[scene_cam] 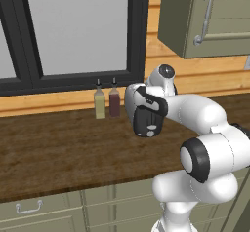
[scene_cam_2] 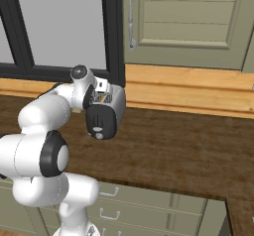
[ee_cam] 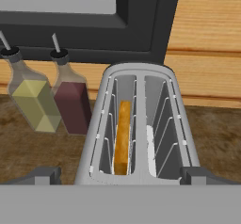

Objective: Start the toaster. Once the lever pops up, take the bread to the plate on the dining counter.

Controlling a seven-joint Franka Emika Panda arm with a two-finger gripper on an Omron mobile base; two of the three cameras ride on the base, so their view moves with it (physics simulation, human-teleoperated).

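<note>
Looking from the left base view, the white arm [scene_cam: 205, 143] rises from the lower right and bends over the dark wood worktop [scene_cam: 53, 143], its hand over the toaster, whose black end shows beneath. Two small bottles, the yellow-green bottle [scene_cam: 99, 103] and the dark red bottle [scene_cam: 114, 102], stand side by side at the back of the worktop under the black window frame [scene_cam: 73, 80].

From the right base view, the toaster [scene_cam_2: 105, 113] sits on the worktop just below the window's corner, its black end panel facing the camera with a white round knob [scene_cam_2: 99, 136] low on it. The arm's hand hangs right over the toaster's top. An olive wall cabinet [scene_cam_2: 193, 22] hangs above, to the right.

Along the hand view, the gripper [ee_cam: 120, 177] is spread wide, its two dark tips flanking the toaster's near end and holding nothing. The bread [ee_cam: 123, 138] stands on edge deep in the left slot; a pale sliver shows in the right slot. Both bottles stand just left of the toaster.
</note>
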